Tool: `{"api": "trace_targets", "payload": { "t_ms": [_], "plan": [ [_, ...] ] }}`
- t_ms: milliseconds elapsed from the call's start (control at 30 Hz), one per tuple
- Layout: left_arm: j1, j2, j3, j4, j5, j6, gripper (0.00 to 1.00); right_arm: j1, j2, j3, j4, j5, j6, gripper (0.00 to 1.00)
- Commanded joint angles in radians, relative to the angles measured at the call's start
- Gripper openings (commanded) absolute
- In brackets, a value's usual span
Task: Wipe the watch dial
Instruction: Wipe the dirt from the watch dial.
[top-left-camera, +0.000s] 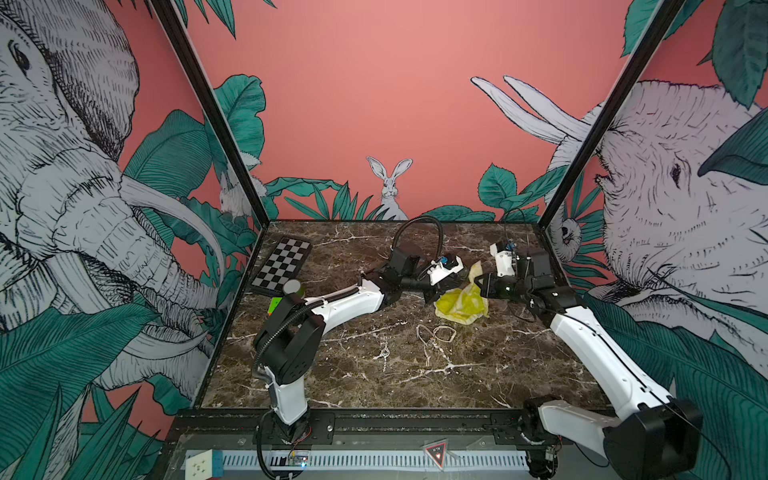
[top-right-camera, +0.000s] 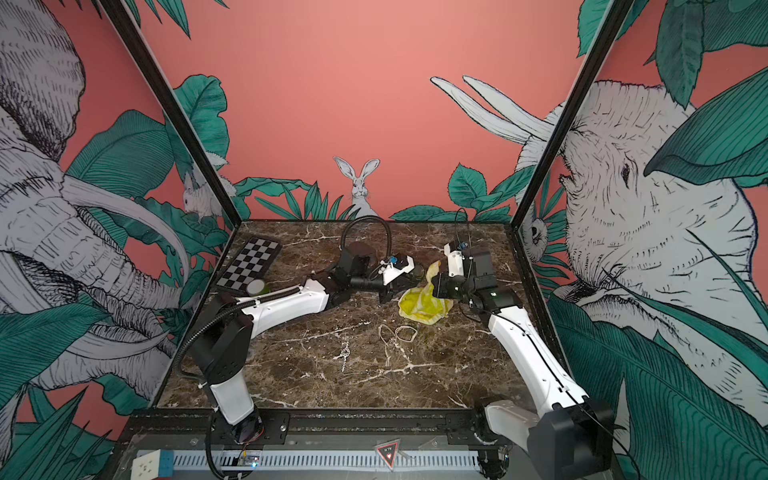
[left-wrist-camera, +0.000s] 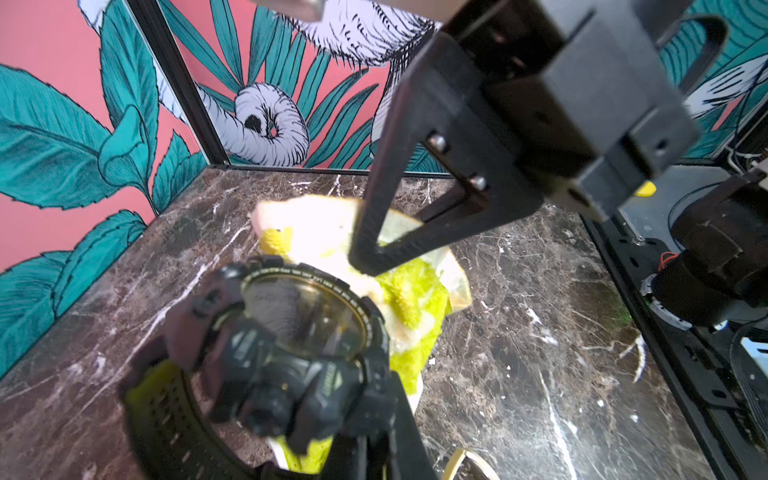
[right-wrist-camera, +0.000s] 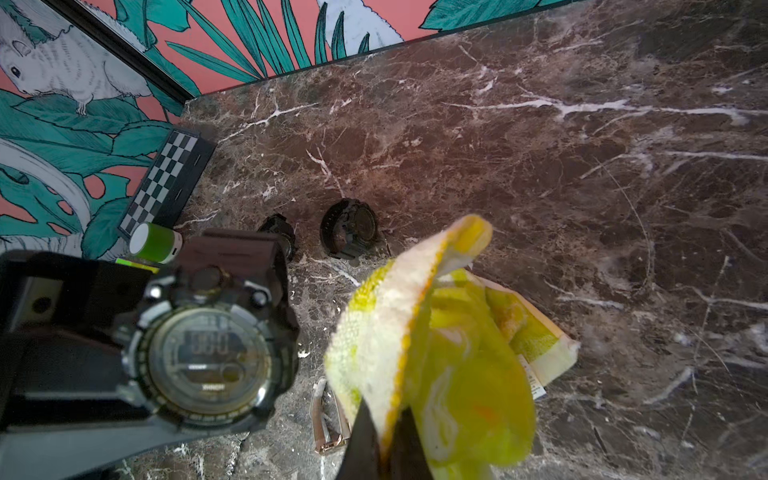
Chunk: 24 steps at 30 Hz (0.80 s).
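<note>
while one claw steadies the watch, the other holds the cloth ready

with its dial (right-wrist-camera: 208, 357) turned toward the right arm, a black digital watch (left-wrist-camera: 299, 328) hangs above the far middle of the marble table (top-left-camera: 374, 374). it is pinched, apparently by its strap, in the closed left gripper (top-left-camera: 434, 293). that tilt seems chosen to present the glass squarely to the wiper. just to its right, the right gripper (right-wrist-camera: 386, 415) is clamped tight on a fold of yellow microfibre cloth (right-wrist-camera: 457, 353), whose loose end trails onto the marble. gripping a fold leaves a soft pad standing proud of the fingers, so fabric rather than plastic should meet the crystal. cloth and watch sit just beside each other. the right wrist view shows a gap, though contact at the bezel cannot be ruled out. the wiping stroke looks not yet landed. two more dark watches (right-wrist-camera: 349, 228) lie farther left, a chessboard (top-left-camera: 282, 266) fills the far left corner, and loose metallic bands (top-left-camera: 436, 332) rest nearer the front.
</note>
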Motion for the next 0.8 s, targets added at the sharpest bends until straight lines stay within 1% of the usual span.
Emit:
{"api": "trace_targets", "payload": {
  "t_ms": [0, 133, 267, 467, 600, 767],
  "plan": [
    [-0.005, -0.048, -0.015, 0.009, 0.019, 0.03, 0.0, -0.004, -0.044, 0.044, -0.011, -0.009, -0.016, 0.0],
    [-0.006, -0.045, -0.012, -0.009, 0.014, 0.032, 0.0, -0.004, -0.081, 0.048, 0.022, -0.053, 0.003, 0.0],
    [-0.006, -0.038, -0.005, -0.028, 0.013, 0.039, 0.0, -0.003, -0.098, 0.053, 0.074, -0.123, 0.028, 0.0],
    [-0.006, -0.022, 0.005, -0.028, 0.036, 0.032, 0.0, -0.001, -0.064, 0.052, 0.185, -0.225, 0.078, 0.0],
    [-0.007, -0.022, 0.006, -0.01, 0.043, 0.031, 0.0, 0.01, -0.017, 0.052, 0.216, -0.237, 0.088, 0.0],
    [-0.006, -0.014, 0.012, 0.019, 0.05, 0.027, 0.0, 0.056, 0.037, 0.049, 0.219, -0.222, 0.07, 0.0]
  ]
}}
